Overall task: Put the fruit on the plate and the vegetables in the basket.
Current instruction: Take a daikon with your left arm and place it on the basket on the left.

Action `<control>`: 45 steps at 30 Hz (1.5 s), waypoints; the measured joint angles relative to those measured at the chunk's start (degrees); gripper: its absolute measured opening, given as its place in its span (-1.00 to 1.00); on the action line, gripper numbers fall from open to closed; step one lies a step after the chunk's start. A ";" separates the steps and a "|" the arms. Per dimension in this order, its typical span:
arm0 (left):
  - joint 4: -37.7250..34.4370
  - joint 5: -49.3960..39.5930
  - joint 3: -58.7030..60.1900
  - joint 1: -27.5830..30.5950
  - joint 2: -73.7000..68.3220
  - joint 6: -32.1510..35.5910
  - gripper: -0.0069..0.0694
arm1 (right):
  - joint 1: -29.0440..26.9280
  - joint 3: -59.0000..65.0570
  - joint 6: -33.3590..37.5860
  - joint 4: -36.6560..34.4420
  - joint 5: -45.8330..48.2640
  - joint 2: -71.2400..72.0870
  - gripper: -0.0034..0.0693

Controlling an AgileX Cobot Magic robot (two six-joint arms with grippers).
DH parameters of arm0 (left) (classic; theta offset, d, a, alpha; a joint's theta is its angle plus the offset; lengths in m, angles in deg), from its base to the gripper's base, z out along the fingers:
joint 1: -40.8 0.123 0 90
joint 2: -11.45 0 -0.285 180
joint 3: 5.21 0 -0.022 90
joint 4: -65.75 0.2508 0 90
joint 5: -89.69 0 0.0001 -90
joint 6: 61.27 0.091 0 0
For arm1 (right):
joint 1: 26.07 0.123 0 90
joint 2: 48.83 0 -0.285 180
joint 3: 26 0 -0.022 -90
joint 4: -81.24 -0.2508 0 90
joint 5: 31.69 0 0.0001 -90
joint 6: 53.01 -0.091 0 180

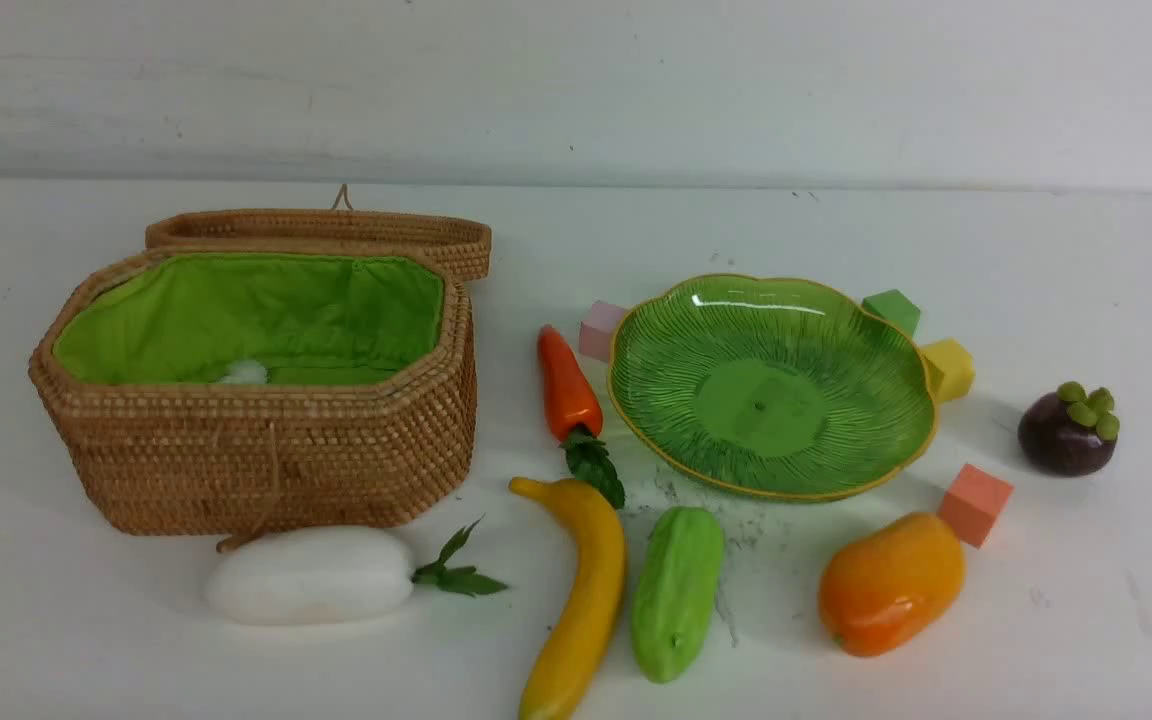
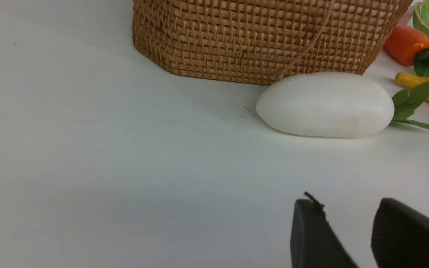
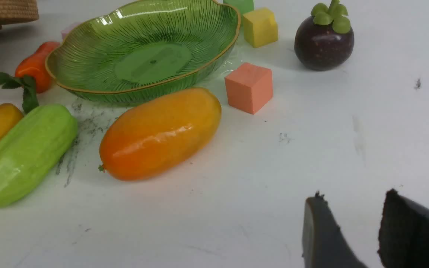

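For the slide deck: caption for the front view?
Toy fruit and vegetables lie around an empty green plate, right of an open wicker basket.

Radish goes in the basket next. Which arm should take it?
Left, I'd say: the radish lies right in front of the basket, and the left gripper is open and empty nearby.

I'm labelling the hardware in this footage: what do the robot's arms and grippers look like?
The left gripper and the right gripper look alike: dark, grey to black, each with two fingers that narrow towards small tips. No markings or cables can be made out on them. The arms themselves are out of view.
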 joint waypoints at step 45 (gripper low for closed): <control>-36.65 22.22 -4.51 0.00 0.00 -11.21 -0.33 | 0.00 0.00 0.00 0.00 0.00 0.00 -0.25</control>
